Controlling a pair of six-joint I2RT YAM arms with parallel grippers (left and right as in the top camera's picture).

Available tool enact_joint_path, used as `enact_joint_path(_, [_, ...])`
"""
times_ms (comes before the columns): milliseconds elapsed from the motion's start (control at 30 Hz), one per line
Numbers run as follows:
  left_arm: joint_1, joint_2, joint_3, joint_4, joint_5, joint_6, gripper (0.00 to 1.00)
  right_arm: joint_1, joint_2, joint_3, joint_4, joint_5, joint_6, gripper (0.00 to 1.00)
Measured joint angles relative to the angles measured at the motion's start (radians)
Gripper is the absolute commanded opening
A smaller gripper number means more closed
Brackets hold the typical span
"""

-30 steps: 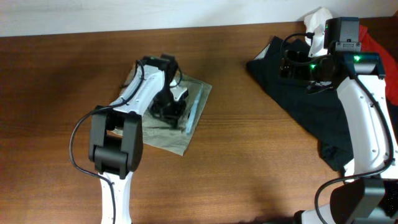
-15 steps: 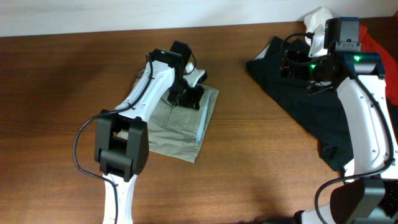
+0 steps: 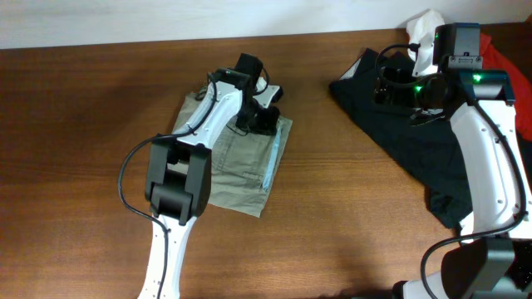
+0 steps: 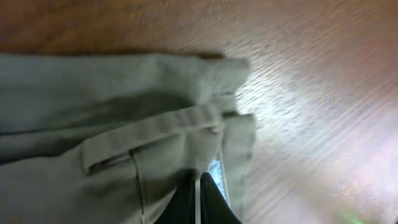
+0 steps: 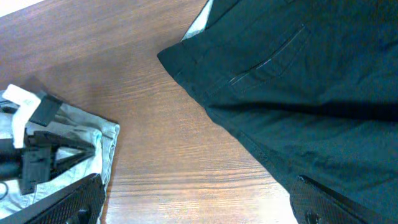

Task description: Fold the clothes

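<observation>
A folded khaki garment [image 3: 241,166] lies on the wooden table left of centre. It also shows in the left wrist view [image 4: 124,124] and in the right wrist view [image 5: 81,134]. My left gripper [image 3: 264,123] is shut, its fingertips [image 4: 199,186] low over the garment's right edge near the waistband. I cannot tell whether cloth is pinched between them. A black garment [image 3: 416,141] lies spread at the right and fills the upper right of the right wrist view [image 5: 298,81]. My right gripper [image 3: 386,87] is open and empty [image 5: 199,186] above the black garment's left corner.
A red cloth [image 3: 503,50] and a white cloth [image 3: 424,25] lie at the far right back, behind the right arm. Bare wooden table [image 3: 332,208] lies between the two garments and along the front. The left arm [image 5: 37,155] shows at the right wrist view's left edge.
The left gripper moved from the middle of the khaki garment to its upper right edge. The garment shifted slightly right and lies flatter. The right arm has not moved.
</observation>
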Motion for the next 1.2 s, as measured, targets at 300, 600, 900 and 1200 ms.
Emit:
enact_joint_path(300, [0.000,0.004,0.251,-0.656,-0.251,0.000,0.01,0.000,0.000,0.000,0.000,0.000,0.000,0.99])
enact_joint_path(600, [-0.077,0.009,-0.099,-0.500,-0.085,0.050,0.01,0.000,0.000,0.000,-0.001,0.000,0.000,0.99])
enact_joint_path(900, [-0.103,-0.058,-0.041,-0.420,-0.022,0.068,0.77,0.000,0.000,0.000,0.000,0.000,0.000,0.99])
enact_joint_path(1200, [0.244,-0.133,0.075,-0.208,-0.356,0.072,0.99,0.000,0.000,0.000,0.000,0.000,0.001,0.99])
